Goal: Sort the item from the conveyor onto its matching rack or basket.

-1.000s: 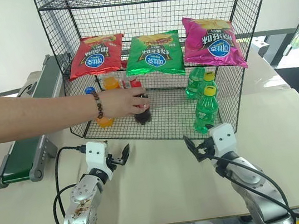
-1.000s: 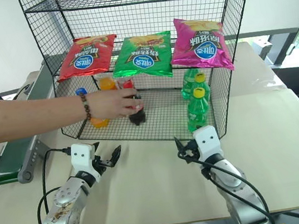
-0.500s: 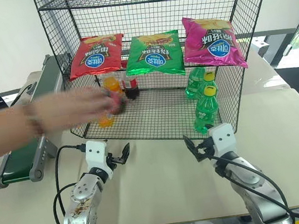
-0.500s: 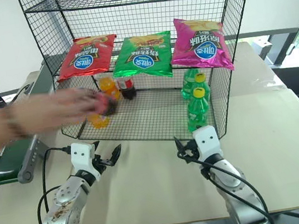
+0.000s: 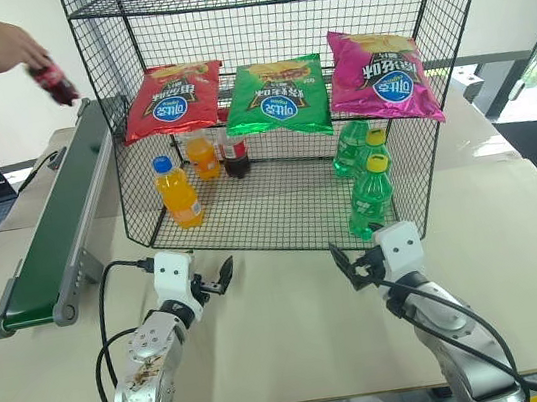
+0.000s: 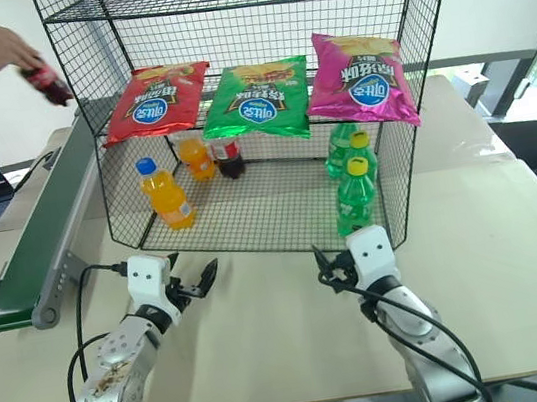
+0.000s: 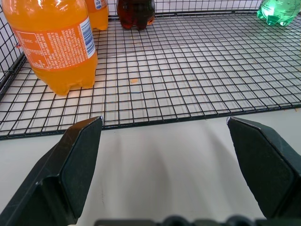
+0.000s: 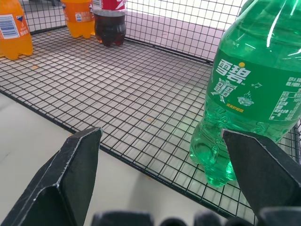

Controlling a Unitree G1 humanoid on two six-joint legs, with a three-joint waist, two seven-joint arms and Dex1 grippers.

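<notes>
L gripper (image 5: 221, 274) and R gripper (image 5: 347, 268) hover just above the worktop (image 5: 298, 328), in front of the rack (image 5: 286, 117); both jaws wide, nothing held.

Rack bottom tier: orange bottle (image 5: 177, 192) near front-left, second orange bottle (image 5: 202, 155) and a cola bottle (image 5: 234, 155) behind it, green bottles (image 5: 370, 196) at right. Three chip bags (image 5: 277, 94) hang above. Conveyor (image 5: 56, 233) runs along the rack's left side; belt carries nothing.

Task item: cola (image 5: 55, 83) gripped in a person's hand (image 5: 8, 45), held up in the air over the conveyor's far end, well apart from both grippers.

Risks: item may topple or roll when set on the belt; cause, narrow tall bottle on a moving surface. If it arrives lying down, an upright grasp won't suit. Reaching while the hand is over the belt risks contact w/ the person. A second cola on the shelf could be mistaken for the target.

Vs. earlier frame: hand was inside the rack on the cola; now withdrawn and raised w/ it. Grippers unmoved.
</notes>
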